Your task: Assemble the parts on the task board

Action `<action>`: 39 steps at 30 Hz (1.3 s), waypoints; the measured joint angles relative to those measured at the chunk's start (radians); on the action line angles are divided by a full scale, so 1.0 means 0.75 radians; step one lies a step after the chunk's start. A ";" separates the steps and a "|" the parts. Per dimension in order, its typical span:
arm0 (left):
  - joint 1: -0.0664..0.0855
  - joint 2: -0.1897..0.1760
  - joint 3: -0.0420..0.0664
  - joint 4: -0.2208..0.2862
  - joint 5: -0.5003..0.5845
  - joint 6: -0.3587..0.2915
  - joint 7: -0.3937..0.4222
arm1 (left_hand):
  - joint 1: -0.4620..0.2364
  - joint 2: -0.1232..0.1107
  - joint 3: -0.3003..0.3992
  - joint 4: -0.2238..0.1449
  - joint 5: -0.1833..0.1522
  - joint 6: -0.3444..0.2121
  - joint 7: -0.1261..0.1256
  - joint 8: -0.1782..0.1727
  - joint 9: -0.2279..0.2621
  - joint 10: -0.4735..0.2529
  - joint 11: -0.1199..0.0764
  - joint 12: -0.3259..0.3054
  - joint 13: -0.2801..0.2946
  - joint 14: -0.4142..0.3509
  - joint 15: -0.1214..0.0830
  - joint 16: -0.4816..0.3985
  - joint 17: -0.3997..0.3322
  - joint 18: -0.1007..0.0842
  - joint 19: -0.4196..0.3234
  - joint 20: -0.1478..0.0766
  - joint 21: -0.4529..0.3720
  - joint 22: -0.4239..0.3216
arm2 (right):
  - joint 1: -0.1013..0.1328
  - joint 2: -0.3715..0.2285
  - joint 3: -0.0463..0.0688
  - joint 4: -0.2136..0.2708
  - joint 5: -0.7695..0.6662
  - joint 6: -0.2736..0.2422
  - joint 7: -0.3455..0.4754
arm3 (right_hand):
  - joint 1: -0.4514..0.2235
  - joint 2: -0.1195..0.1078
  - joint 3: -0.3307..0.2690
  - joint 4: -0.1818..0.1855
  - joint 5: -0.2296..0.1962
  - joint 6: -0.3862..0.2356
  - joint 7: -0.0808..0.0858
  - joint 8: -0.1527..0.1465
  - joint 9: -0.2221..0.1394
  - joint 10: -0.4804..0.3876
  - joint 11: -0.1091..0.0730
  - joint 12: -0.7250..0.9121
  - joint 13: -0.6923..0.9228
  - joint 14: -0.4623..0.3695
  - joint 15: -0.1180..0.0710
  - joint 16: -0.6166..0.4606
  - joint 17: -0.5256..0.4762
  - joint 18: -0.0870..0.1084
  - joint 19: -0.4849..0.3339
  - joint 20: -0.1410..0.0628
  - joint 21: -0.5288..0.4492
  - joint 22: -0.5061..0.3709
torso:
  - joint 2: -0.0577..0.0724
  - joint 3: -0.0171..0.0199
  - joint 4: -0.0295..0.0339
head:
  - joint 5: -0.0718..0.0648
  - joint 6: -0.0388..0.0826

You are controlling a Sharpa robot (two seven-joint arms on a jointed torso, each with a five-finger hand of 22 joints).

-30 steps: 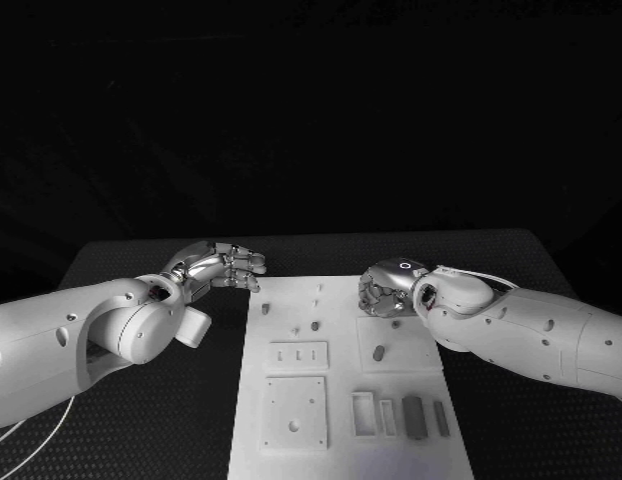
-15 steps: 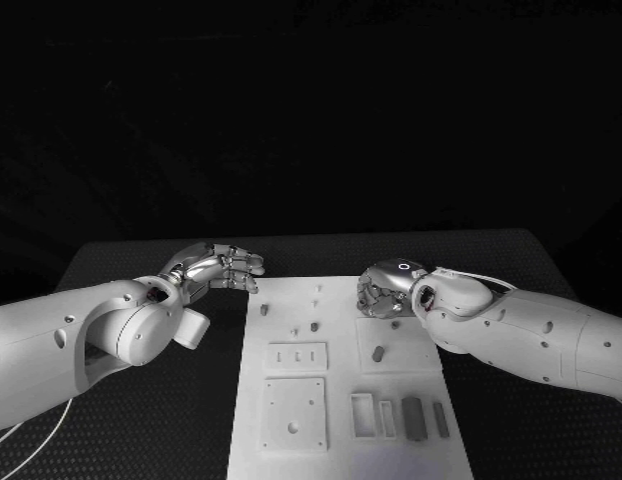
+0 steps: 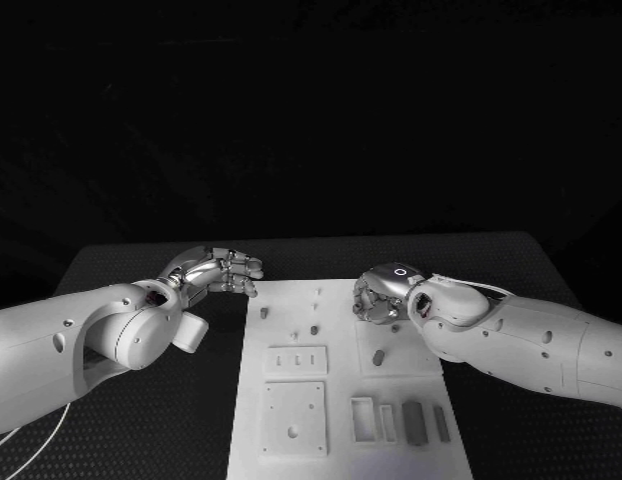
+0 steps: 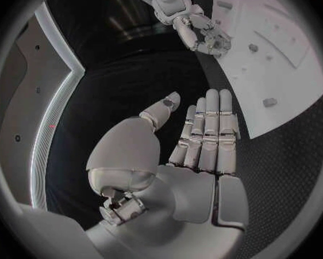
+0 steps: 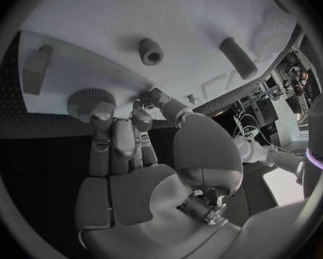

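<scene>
The white task board (image 3: 337, 395) lies in the middle of the black table. Small grey parts stand on it, such as a peg (image 3: 265, 312), an oblong piece (image 3: 378, 356) and a dark bar (image 3: 414, 420). My right hand (image 3: 380, 292) is down on the board's far right part. In the right wrist view its fingertips (image 5: 102, 112) touch a round knurled part (image 5: 84, 101) near the board's edge, and the thumb stands apart from it. My left hand (image 3: 222, 268) is just off the board's far left corner, fingers straight and together (image 4: 204, 132), holding nothing.
The board carries recessed plates (image 3: 295, 415) and slots (image 3: 363, 415) at its near end. A short cylinder (image 5: 150, 50), a rounded bar (image 5: 237, 57) and a block (image 5: 35, 69) stand near my right hand. Black matting (image 3: 138, 262) flanks the board on both sides.
My right hand has shifted slightly leftward over the board's far end. The left hand has barely moved.
</scene>
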 measured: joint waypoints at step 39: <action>0.002 0.017 0.001 -0.016 -0.001 0.001 0.000 | 0.000 0.000 0.000 0.000 0.000 0.000 0.000 -0.005 -0.002 0.000 0.000 -0.006 -0.001 0.000 0.000 -0.005 0.007 0.010 0.005 -0.005 -0.005 0.000 | 0.015 0.261 0.001 -0.127 -0.214 -0.183 -0.208 | -0.007 -0.007 0.006 0.012 0.000 0.012 0.001 -0.003 0.013 0.014 -0.009 -0.001 -0.011 0.007 -0.002 0.013 0.009 -0.008 0.013 -0.011 0.009 0.000 | 0.007 0.0015 0.0036 | 0.021 0.030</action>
